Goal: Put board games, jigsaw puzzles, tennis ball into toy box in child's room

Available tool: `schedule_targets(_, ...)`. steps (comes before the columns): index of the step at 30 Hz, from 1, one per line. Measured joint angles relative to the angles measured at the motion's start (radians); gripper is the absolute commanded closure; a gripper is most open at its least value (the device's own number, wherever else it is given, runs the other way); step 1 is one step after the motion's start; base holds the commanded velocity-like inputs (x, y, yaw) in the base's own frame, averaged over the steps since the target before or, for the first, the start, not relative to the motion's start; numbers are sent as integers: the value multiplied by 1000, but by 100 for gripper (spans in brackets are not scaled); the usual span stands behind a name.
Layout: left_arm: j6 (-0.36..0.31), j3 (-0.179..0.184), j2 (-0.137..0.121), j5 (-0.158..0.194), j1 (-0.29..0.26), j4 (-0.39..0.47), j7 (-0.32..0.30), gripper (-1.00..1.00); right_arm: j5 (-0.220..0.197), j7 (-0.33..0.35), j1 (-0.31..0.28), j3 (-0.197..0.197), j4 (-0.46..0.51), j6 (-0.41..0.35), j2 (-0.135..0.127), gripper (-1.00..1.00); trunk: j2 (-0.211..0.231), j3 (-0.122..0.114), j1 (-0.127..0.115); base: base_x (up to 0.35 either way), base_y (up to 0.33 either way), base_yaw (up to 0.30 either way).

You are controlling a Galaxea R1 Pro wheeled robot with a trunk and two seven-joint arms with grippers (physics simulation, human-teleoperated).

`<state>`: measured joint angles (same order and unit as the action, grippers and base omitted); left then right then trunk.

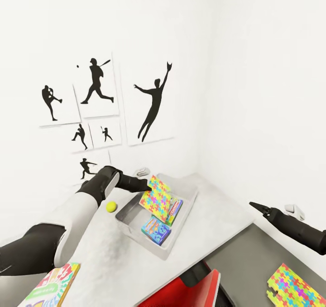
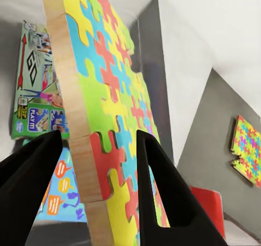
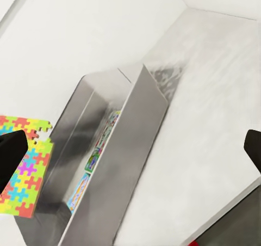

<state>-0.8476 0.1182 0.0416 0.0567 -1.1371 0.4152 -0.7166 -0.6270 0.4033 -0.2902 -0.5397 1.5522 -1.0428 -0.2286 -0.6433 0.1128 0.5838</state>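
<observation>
White corner wall with silhouette prints backs the table (image 1: 217, 207).
Head view: left gripper (image 1: 146, 184) holds 1 jigsaw puzzle (image 1: 156, 196) tilted over the toy box (image 1: 131, 205), 2 board games (image 1: 156, 230) inside; tennis ball (image 1: 111, 206) beside. Left wrist view: fingers (image 2: 163, 191) clamp the puzzle edge. Right wrist view: right gripper (image 3: 130, 153) spread wide, holding nothing.

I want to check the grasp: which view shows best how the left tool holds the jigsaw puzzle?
The left wrist view: both fingers clamp the jigsaw puzzle at its wooden edge. The head view shows the left tool holding it tilted above the toy box. The right wrist view shows part of it.
</observation>
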Motion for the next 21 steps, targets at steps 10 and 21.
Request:
schedule_targets(10, 1, 25, 11, 0, 5, 0, 0, 100, 0, 1, 0, 0, 0, 0, 0, -100, 0, 16, 0, 0, 0, 0)
schedule_targets(21, 16, 98, 14, 2, 7, -1, -1, 100, 0, 0, 0, 0, 0, 0, 0, -100, 0, 34, 0, 0, 0, 0)
